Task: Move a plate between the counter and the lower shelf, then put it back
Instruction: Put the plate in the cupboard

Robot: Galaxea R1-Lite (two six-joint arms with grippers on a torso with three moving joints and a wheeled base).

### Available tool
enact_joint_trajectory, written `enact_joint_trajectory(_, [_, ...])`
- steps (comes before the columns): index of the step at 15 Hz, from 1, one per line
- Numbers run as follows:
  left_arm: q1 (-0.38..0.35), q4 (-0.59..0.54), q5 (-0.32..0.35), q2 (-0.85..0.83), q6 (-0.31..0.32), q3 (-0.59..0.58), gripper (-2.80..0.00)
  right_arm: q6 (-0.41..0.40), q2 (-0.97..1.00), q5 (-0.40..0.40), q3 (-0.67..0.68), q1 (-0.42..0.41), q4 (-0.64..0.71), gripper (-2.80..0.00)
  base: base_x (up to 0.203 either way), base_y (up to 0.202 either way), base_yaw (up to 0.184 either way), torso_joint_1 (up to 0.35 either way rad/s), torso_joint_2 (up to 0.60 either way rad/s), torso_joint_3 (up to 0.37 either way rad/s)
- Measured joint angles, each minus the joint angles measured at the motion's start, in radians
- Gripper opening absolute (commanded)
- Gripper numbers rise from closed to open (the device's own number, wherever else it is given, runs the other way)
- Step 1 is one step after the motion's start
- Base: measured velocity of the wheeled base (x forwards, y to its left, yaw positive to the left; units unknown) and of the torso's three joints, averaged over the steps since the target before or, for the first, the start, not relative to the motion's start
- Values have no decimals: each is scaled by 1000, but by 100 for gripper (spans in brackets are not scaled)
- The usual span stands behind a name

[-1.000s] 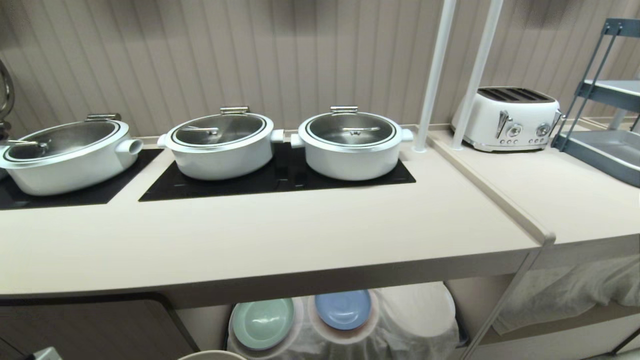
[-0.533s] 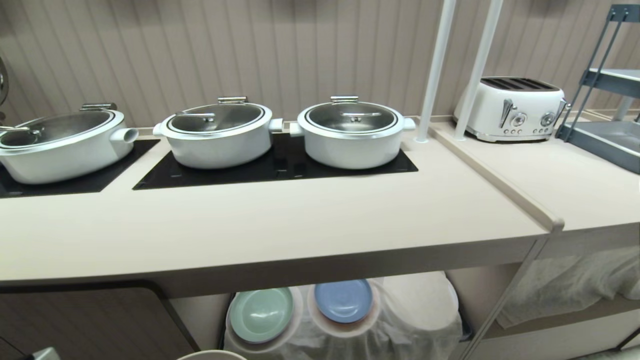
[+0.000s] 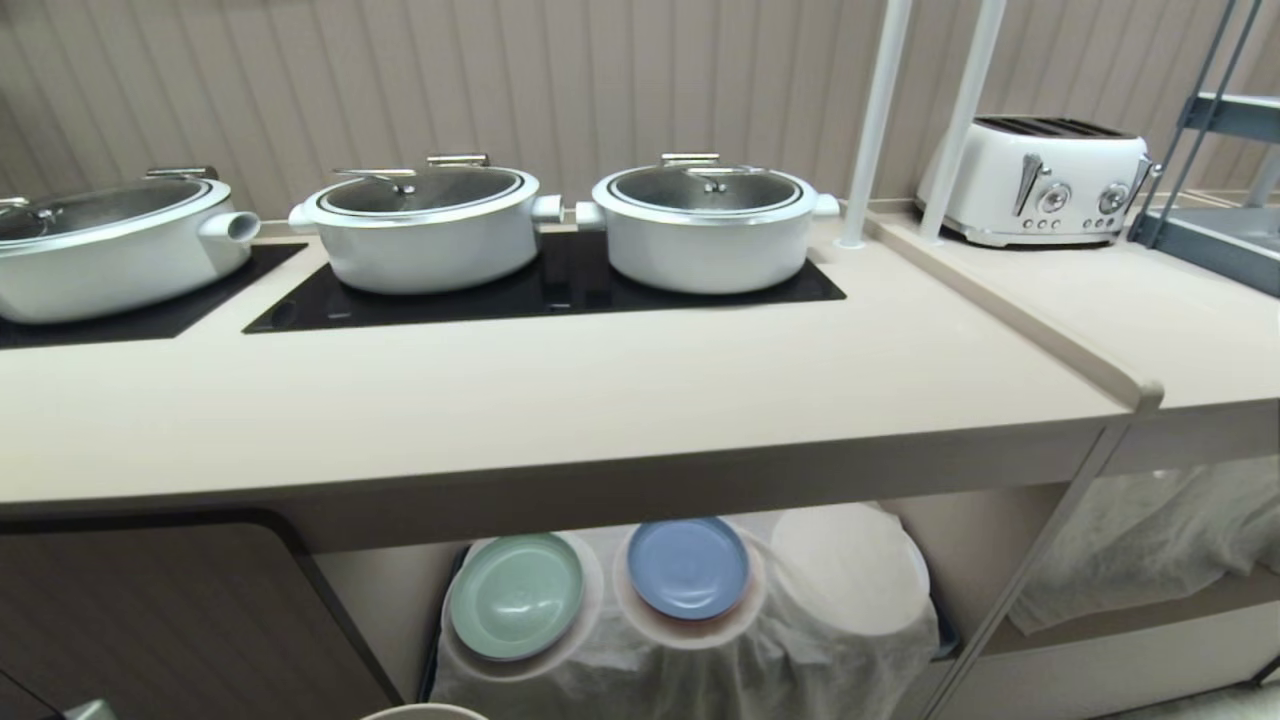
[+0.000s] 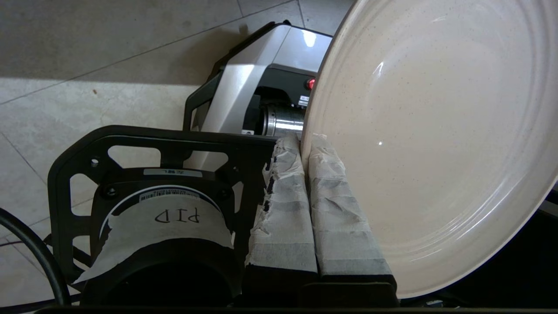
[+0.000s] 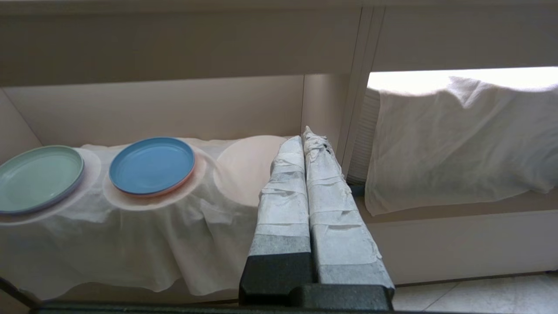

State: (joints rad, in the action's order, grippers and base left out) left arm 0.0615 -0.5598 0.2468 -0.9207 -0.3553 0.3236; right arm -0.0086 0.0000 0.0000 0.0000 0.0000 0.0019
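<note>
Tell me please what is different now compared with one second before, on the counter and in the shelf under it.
Only the camera moved: the head view sank, so the counter looks flatter and more of the lower shelf shows. The pots, the mint-green plate and the blue plate kept their places. The cream plate is clamped in the left hand; the right hand is shut and empty.

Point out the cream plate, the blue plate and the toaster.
cream plate (image 4: 436,144): left wrist view, inner face.
blue plate (image 3: 688,566): head view, centre.
toaster (image 3: 1040,180): head view, front panel.
</note>
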Motion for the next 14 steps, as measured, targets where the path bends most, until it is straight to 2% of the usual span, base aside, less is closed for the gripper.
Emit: enact_joint_trajectory(14, [0,0,0,0,-1,0,-280,0,0,0,0,0,0,-280,0,0,0,-206,498,286])
